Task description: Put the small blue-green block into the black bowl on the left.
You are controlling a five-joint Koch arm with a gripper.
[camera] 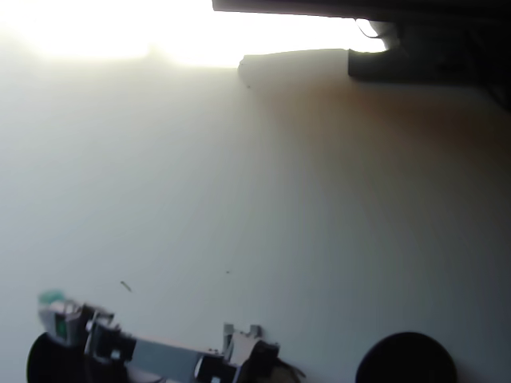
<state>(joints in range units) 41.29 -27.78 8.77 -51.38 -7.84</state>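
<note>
The small blue-green block (51, 297) shows as a tiny teal patch at the very tip of my gripper (49, 306), at the lower left of the overhead view. The gripper looks shut on it. The arm reaches in from the bottom edge and stretches leftward. The gripper tip is at the far rim of a black bowl (44, 363), which sits at the bottom left corner, partly covered by the arm and cut off by the frame edge. Whether the block is over the bowl's opening or just beyond its rim is not clear.
A second, identical black bowl (407, 361) sits at the bottom right, cut by the frame edge. The pale table (255, 199) is washed out by glare at the top left. A dark fixture (415, 48) runs along the top right.
</note>
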